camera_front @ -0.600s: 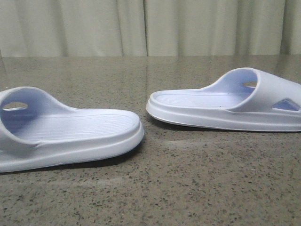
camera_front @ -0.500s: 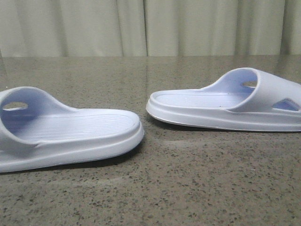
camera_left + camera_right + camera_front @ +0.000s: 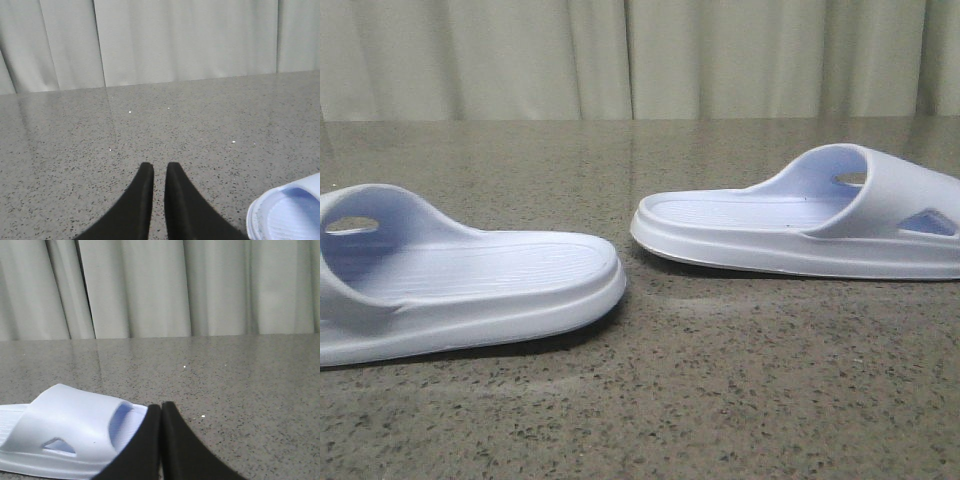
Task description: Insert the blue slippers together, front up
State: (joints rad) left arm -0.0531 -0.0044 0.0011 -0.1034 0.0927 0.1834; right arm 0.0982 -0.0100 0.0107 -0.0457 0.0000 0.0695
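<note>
Two blue slippers (image 3: 470,275) (image 3: 800,225) lie soles-down on the speckled table (image 3: 720,380), heel ends facing, apart; left gripper (image 3: 155,170) nearly shut, empty; right gripper (image 3: 160,409) closed, empty, beside the right slipper's strap

Left slipper (image 3: 470,285): moulded foam look, matt, smooth sides, fine ribs across footbed. Right slipper (image 3: 800,225): same matt foam, ribbed footbed, smooth strap; faint dirt line along sole edge. Table (image 3: 720,400): speckled stone-like top, polished, soft sheen, pale reflections toward far edge. Curtain (image 3: 640,55): pale cloth, matt, hanging in soft folds. Left gripper (image 3: 156,170): fingers black, smooth, matt, plastic or rubber unclear. Right gripper (image 3: 161,410): same black matt fingers.
</note>
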